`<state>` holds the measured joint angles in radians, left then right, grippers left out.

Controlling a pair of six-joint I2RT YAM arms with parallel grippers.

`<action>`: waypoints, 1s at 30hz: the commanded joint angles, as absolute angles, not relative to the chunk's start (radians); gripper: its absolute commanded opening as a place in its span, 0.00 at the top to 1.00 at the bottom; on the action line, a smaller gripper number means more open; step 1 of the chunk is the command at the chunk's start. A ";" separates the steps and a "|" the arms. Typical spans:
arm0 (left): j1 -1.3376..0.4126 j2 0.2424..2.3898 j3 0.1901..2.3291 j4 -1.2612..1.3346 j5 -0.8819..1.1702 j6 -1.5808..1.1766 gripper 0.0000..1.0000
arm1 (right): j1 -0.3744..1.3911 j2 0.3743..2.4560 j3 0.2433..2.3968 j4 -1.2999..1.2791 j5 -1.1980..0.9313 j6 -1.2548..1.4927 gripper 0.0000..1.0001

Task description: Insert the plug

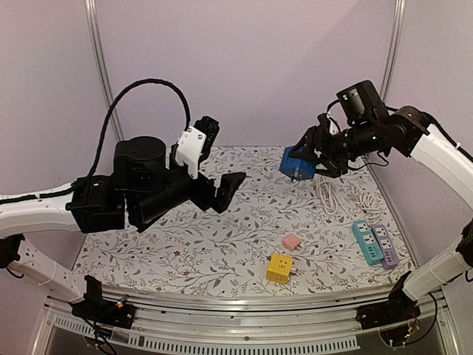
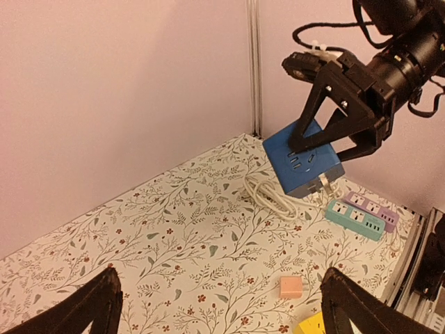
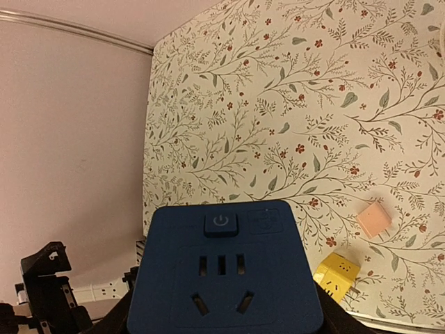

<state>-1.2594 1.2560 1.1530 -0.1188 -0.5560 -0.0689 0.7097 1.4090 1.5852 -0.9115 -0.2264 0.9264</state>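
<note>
My right gripper [image 1: 304, 161] is shut on a blue cube socket [image 1: 294, 166] and holds it in the air over the far right of the table. The socket also shows in the left wrist view [image 2: 300, 165] and fills the bottom of the right wrist view [image 3: 226, 278], its power button and slots facing the camera. A small pink plug [image 1: 292, 242] lies on the floral table cover, also in the left wrist view [image 2: 290, 287] and the right wrist view [image 3: 374, 219]. My left gripper [image 1: 214, 168] is open and empty, raised above the middle left of the table.
A yellow cube socket [image 1: 279, 268] lies just in front of the pink plug. A teal power strip [image 1: 363, 242] and a purple one [image 1: 386, 246] lie at the right edge. A coiled white cable [image 1: 332, 196] lies below the held socket. Walls close the back and sides.
</note>
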 commanded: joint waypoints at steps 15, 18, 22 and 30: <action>-1.177 1.445 1.179 0.361 -0.433 -0.343 0.01 | 0.689 1.359 1.475 -0.517 -0.227 1.589 1.00; -1.168 1.507 1.231 0.373 -0.404 -0.352 0.01 | 0.690 1.354 1.466 -0.503 -0.230 1.608 1.00; -1.155 1.567 1.295 0.371 -0.357 -0.348 0.00 | 0.688 1.344 1.462 -0.505 -0.232 1.612 1.00; -1.117 1.651 1.371 0.332 -0.286 -0.340 0.01 | 0.689 1.335 1.465 -0.509 -0.235 1.603 1.00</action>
<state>-1.1477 1.6173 1.3415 0.3386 -0.3271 -0.3416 0.6922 1.3670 1.4704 -0.5438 -0.2234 1.5951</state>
